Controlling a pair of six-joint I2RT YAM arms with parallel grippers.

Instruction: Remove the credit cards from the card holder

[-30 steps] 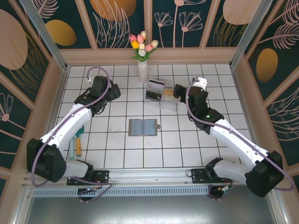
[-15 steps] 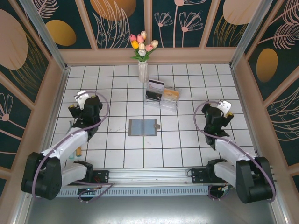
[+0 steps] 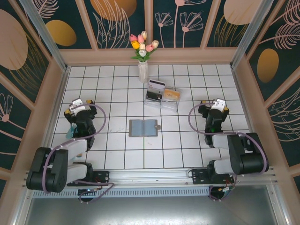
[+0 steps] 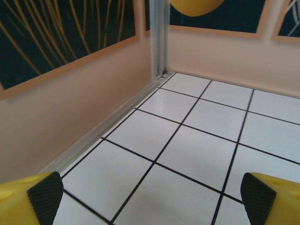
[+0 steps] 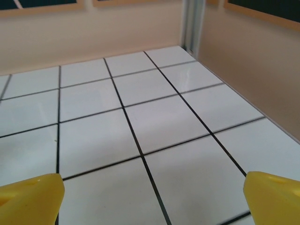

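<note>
Behind the card holder (image 3: 143,127), clear tray (image 3: 162,104), tulip vase (image 3: 143,71); left pincer (image 4: 154,199), right pincer (image 5: 152,197) each agape, empty

White tiles, dark floral walls
The table (image 3: 122,154) is white tile with a black grid; the walls (image 3: 197,18) are dark teal with peach leaves and ovals. The wallet (image 3: 143,127) is blue-grey, the tulips (image 3: 143,43) pink, yellow and white, the vase (image 3: 143,71) white, the left gripper (image 4: 150,199) yellow with black pads.
</note>
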